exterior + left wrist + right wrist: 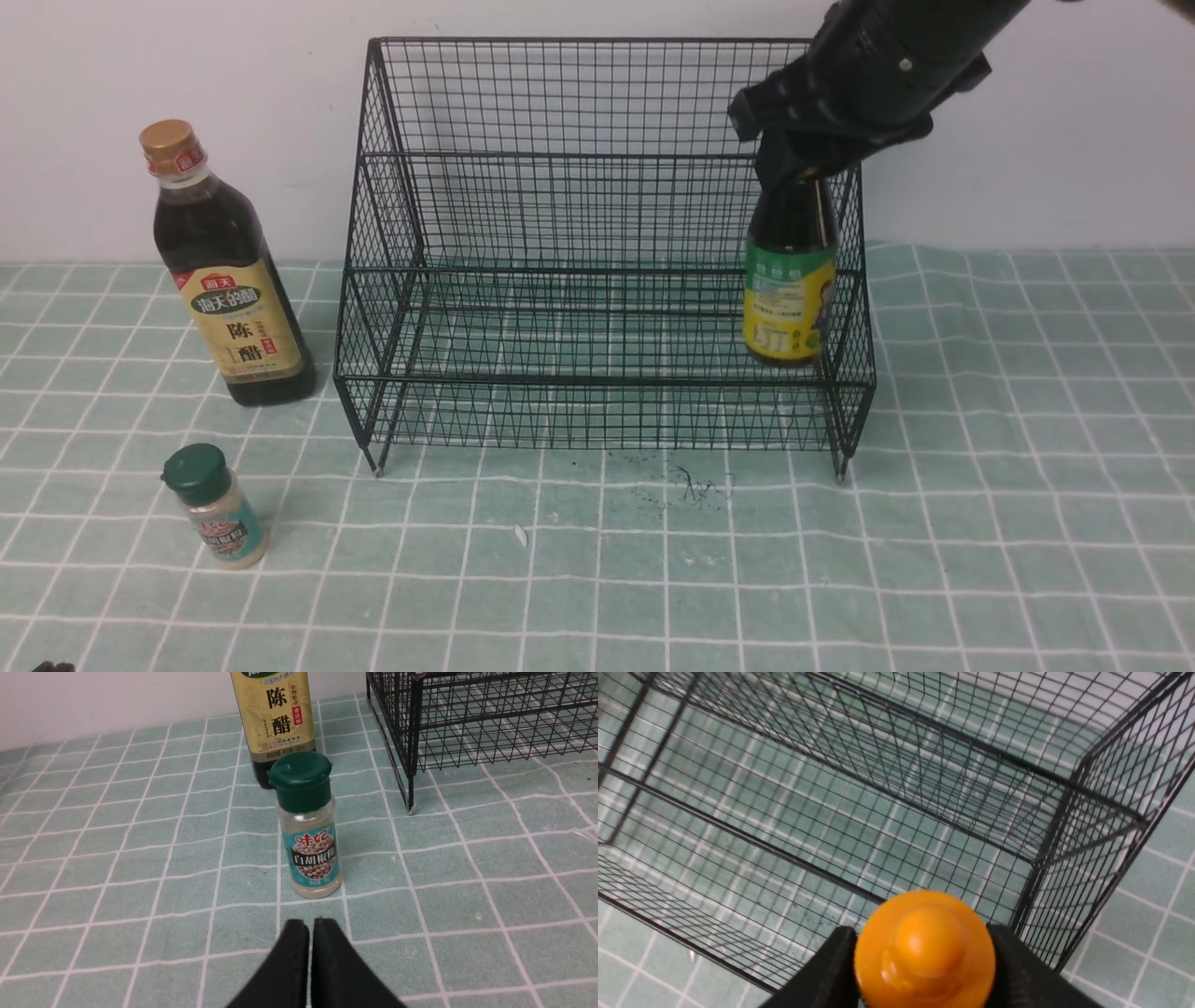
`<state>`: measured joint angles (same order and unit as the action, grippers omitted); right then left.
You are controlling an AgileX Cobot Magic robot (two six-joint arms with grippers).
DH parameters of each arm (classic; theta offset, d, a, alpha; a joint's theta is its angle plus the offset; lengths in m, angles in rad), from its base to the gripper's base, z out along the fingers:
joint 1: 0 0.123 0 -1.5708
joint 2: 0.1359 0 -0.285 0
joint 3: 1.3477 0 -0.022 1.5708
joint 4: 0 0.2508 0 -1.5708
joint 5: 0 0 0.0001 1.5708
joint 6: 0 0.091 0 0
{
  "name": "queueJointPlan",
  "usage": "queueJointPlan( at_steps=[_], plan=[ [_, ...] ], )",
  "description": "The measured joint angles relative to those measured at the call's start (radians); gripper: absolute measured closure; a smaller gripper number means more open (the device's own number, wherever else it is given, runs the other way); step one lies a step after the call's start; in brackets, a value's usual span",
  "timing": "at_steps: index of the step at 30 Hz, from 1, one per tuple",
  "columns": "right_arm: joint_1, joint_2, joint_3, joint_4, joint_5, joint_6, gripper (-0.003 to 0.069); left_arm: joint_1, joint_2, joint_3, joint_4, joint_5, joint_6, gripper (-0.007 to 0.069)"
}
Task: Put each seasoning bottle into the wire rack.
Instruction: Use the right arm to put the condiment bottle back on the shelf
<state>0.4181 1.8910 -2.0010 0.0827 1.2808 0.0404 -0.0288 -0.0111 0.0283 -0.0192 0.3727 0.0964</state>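
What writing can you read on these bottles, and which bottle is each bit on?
"陈醋": tan label of the tall vinegar bottle.
"海天": red badge at the top of that label.
"白胡椒粉": dark band on the small shaker jar.
Orange brand word above that band: too stylised to read surely.
Mid-size bottle, yellow-green label: print too small to read.

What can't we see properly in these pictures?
- Front view: the right gripper covers the top of the bottle in the rack.
- Right wrist view: the orange cap hides that bottle's body and base, so whether it stands on the shelf is unclear.
- Left wrist view: the top edge cuts off the vinegar bottle through the upper part of its label.
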Motion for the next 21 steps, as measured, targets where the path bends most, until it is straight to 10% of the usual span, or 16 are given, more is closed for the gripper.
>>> queueJointPlan(
  at_steps=[21],
  plan=[
    [0.001, 0.023, -0.005, -0.005, 0.008, 0.001, 0.0345, 0.0, 0.0, 0.0, 0.0, 0.001, 0.014, 0.0631]
  ],
)
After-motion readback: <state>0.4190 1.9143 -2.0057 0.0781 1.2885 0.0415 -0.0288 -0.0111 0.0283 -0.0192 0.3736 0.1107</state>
